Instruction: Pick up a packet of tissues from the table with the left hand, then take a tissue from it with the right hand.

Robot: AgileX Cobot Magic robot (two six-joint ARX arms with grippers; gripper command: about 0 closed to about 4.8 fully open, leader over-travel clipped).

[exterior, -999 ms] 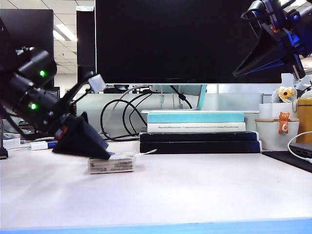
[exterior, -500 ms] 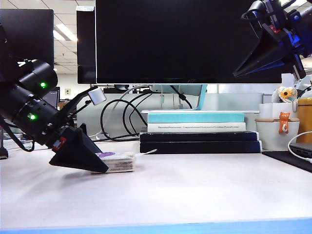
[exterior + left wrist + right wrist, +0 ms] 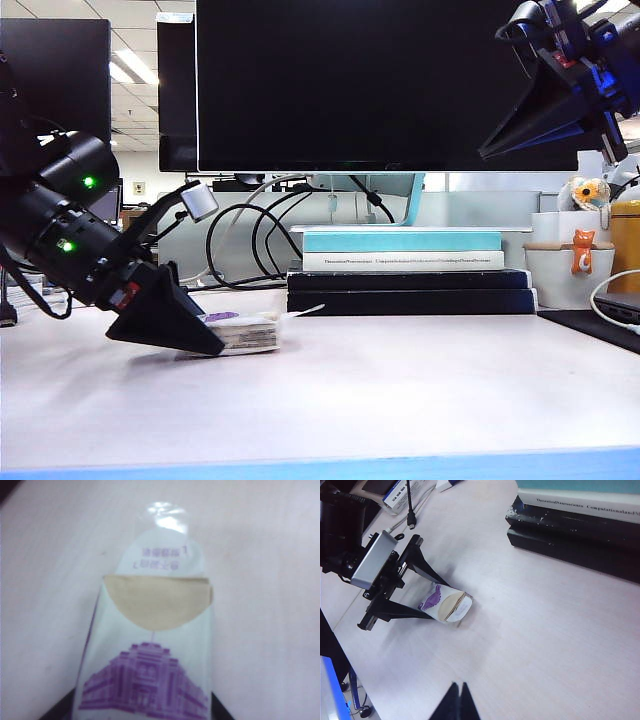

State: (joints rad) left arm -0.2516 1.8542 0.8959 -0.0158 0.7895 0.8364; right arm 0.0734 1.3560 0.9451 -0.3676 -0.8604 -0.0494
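The left hand (image 3: pixel 200 335) has sunk lower over the last second and its dark fingers now straddle the packet of tissues (image 3: pixel 245 332), which lies on the table (image 3: pixel 400 400) left of the middle. A second ago the jaws hung just above the packet; now they sit down along its two long sides and are drawing in, though whether they press the wrapper yet cannot be told. The packet is not lifted, so the first step looks nearly won but not finished. In the left wrist view the flap is peeled back and the tissue (image 3: pixel 157 602), a tan half-moon, shows in the opening, ready for the later pull. The right hand (image 3: pixel 500 148) hangs high over the right side, well apart from the packet, its blue jaws pressed together on nothing. A stack of books (image 3: pixel 405 272) stands behind and to the right of the packet, with cables (image 3: pixel 250 235) and a monitor (image 3: pixel 385 85) beyond it; none of these blocks a straight lift.
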